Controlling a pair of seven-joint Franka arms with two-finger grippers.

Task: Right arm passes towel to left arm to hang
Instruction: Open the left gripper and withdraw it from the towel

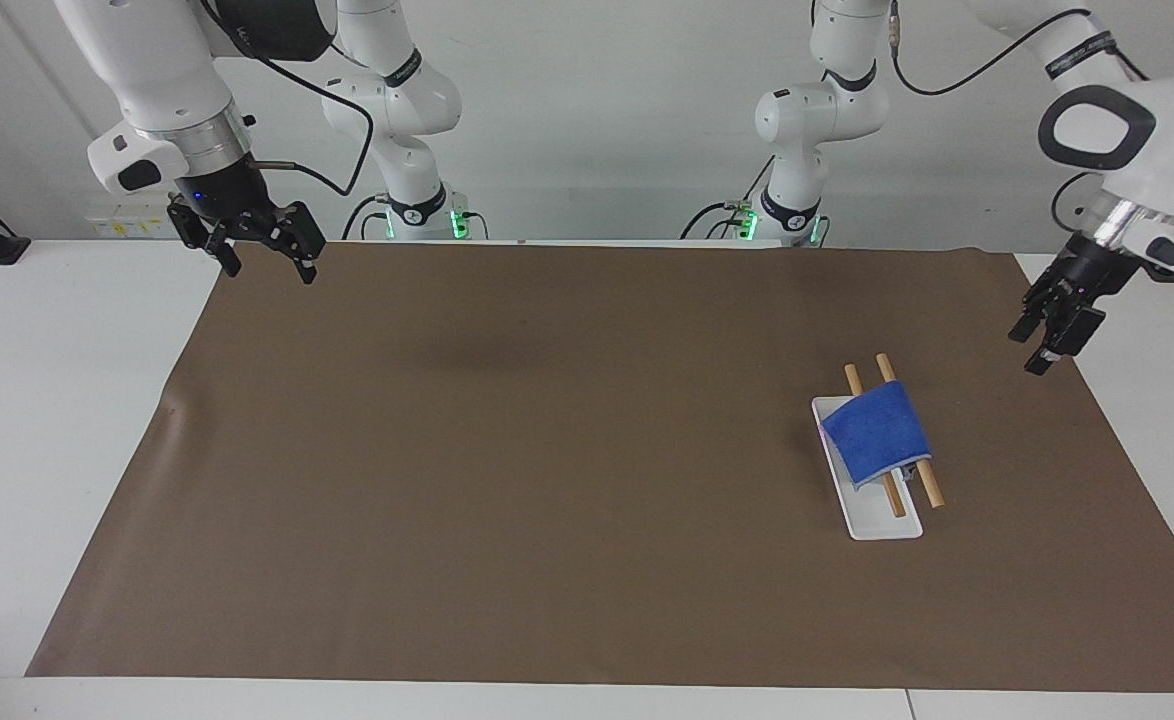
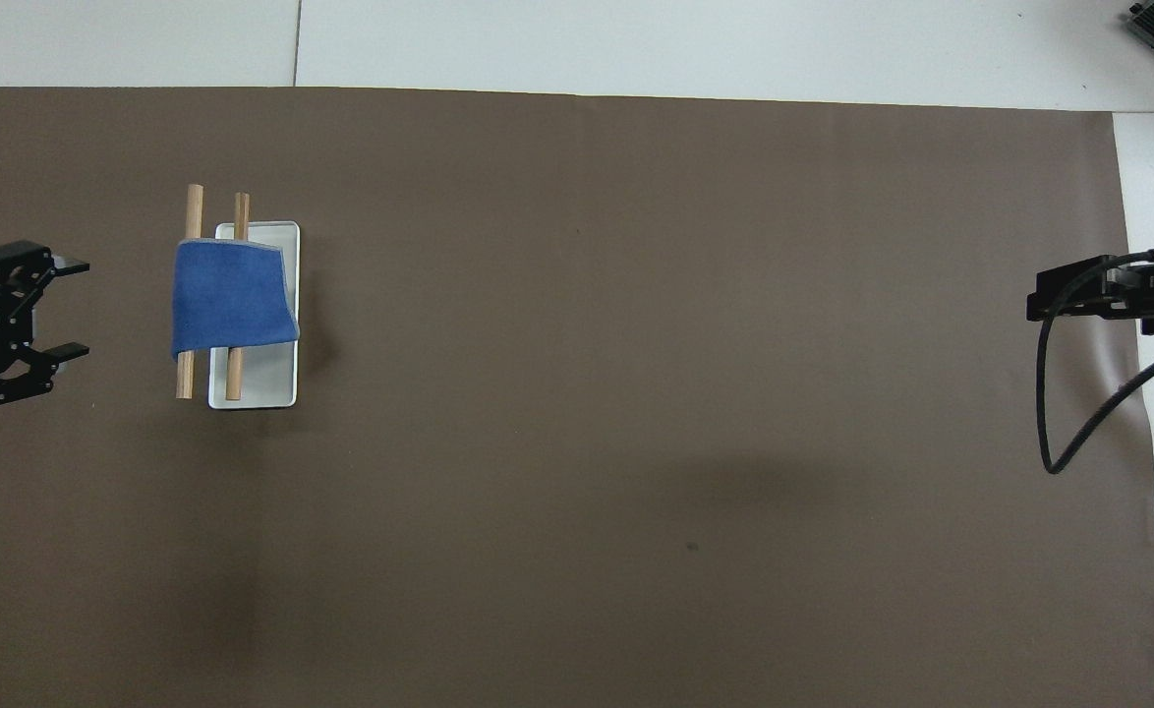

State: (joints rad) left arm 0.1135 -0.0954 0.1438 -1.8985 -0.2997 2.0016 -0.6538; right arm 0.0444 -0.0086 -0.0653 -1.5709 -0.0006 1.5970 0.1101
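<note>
No readable brand, label or writing on anything.

Facing view, left to right: the right arm's black two-finger gripper with the small blue wrist light [image 1: 263, 260] hangs over the corner of the brown paper mat [image 1: 507, 450] at the right arm's end, by the robots' edge. Fingers spread wide, nothing in them. Black cable [image 1: 347, 150] loops off its wrist. Two more white arm bases with green lights [image 1: 425, 222] stand at the robots' edge of the white table [image 1: 57, 400].

The small bright-blue folded towel [image 1: 877, 432] lies draped over two pale wooden dowel rods [image 1: 929, 487], which sit raised over a white rectangular tray [image 1: 882, 525], toward the left arm's end of the mat. Towel hangs down the tray side; nothing grips it.

The left arm's black two-finger gripper [image 1: 1039, 350] is over the mat's edge at the left arm's end, well apart from the towel. Fingers apart, empty.

Overhead adds: left gripper [image 2: 74, 307] fingers clearly spread; thin grey edging along the towel [image 2: 231, 303]; both rods [image 2: 185, 379] stick out past the cloth at each end; tray [image 2: 262, 388] sits under one rod only, the other hangs outside it. Right gripper [image 2: 1078, 290] shows side-on only, cable [image 2: 1078, 433] trailing. The arms' bodies, bases and the blue light show only in the facing view.

Mat has a crease [image 1: 169, 408] near the right arm's end. Nothing blocks the towel in either view.
</note>
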